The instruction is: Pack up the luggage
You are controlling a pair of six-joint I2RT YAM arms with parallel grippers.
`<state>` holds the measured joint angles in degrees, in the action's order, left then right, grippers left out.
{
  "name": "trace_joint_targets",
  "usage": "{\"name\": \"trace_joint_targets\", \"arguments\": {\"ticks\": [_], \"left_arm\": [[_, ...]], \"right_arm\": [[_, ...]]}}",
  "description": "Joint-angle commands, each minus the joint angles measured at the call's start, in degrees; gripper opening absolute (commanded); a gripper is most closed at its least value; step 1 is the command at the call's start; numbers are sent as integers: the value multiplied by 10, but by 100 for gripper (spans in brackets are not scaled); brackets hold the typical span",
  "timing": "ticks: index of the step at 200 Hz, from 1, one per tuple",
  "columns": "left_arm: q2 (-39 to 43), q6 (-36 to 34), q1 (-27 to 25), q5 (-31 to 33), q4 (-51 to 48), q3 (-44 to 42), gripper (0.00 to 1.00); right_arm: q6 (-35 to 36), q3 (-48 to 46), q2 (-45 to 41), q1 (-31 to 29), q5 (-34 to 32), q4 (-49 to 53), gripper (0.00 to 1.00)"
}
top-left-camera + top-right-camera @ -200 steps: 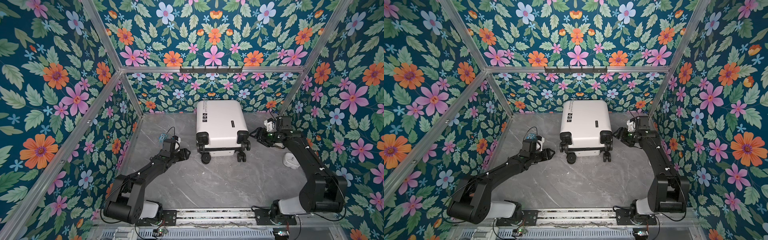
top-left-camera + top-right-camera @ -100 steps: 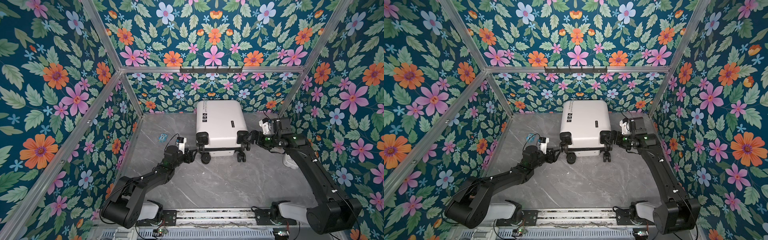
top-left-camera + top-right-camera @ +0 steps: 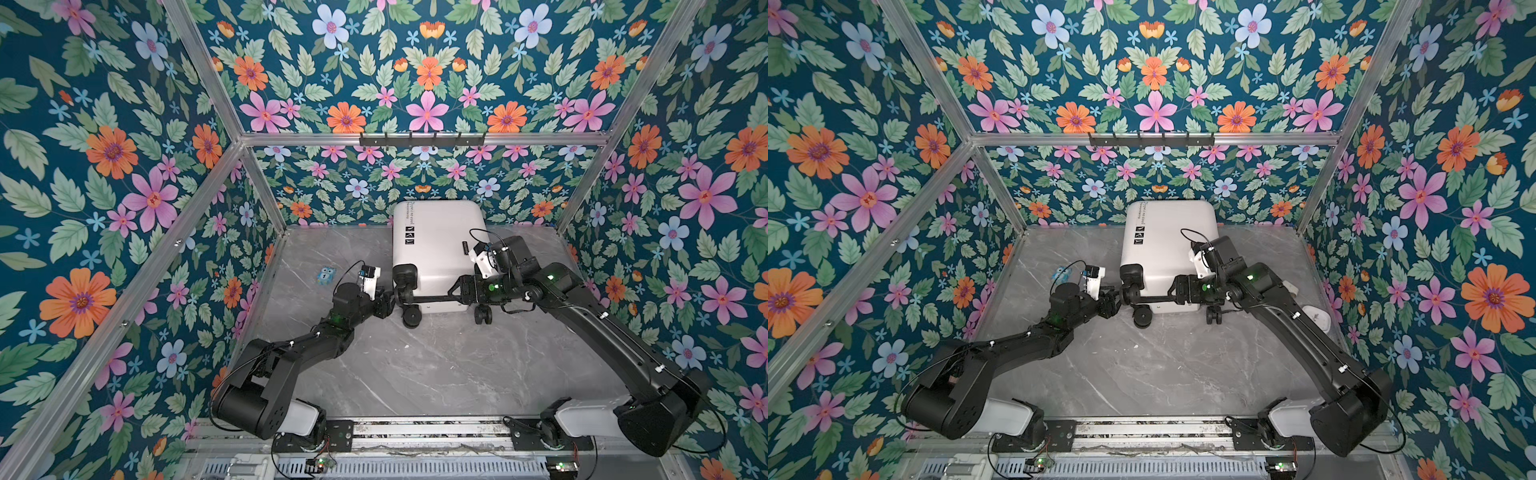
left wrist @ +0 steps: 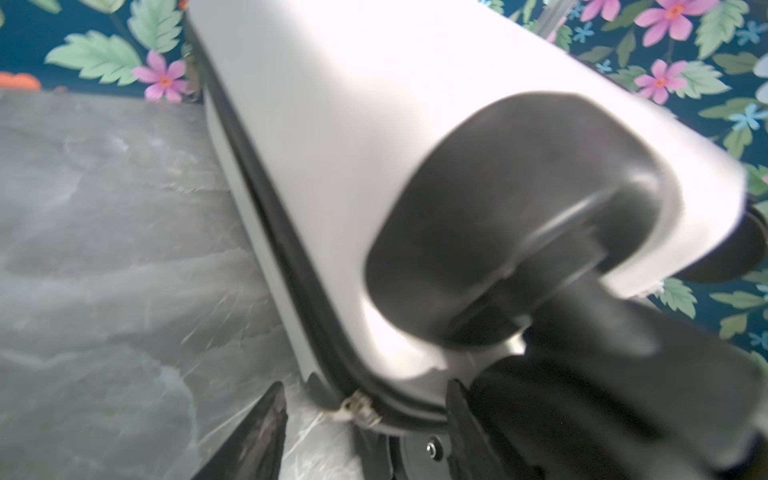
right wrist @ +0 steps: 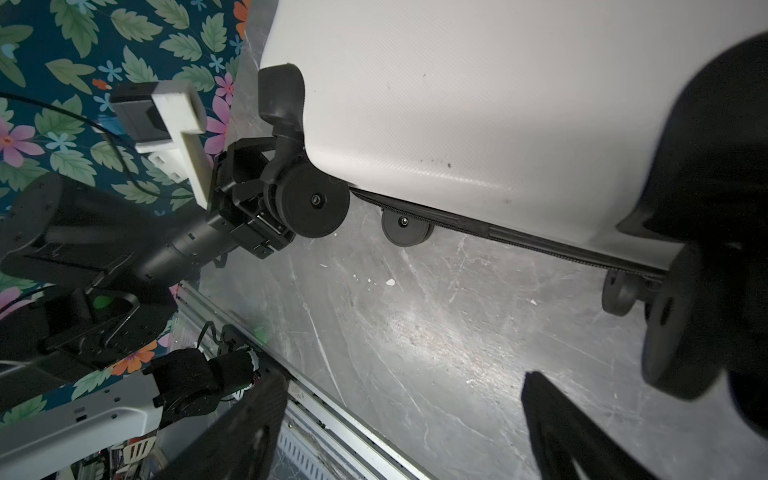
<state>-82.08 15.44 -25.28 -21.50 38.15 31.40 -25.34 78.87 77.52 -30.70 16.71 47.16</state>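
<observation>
Luggage point(image 3: 436, 245) lies closed at the far side, left gripper point(image 3: 388, 301) and right gripper point(image 3: 459, 293) each with jaws apart beside its near wheels point(image 3: 411, 319).

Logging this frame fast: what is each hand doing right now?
Left hand: open, at the luggage near corner.
Right hand: open, holding nothing.

White luggage point(image 3: 436, 249) with black wheels point(image 3: 411, 320) sits on grey marbled tabletop point(image 3: 415, 365) amid teal floral walls point(image 3: 104, 166).
</observation>
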Motion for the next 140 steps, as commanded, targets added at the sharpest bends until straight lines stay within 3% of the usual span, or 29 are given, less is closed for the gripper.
{"name": "trace_joint_targets", "arguments": {"ticks": [1,99,140], "left_arm": [[-6,-55,-15,-10,-44,31,61],[-109,-77,-92,-6,-61,152,60],[-68,-99,-94,18,-16,69,56]], "right_arm": [[-13,10,11,-5,-9,-10,90],[-23,28,35,-9,-23,6,90],[-18,53,61,-43,-63,40,90]]}}
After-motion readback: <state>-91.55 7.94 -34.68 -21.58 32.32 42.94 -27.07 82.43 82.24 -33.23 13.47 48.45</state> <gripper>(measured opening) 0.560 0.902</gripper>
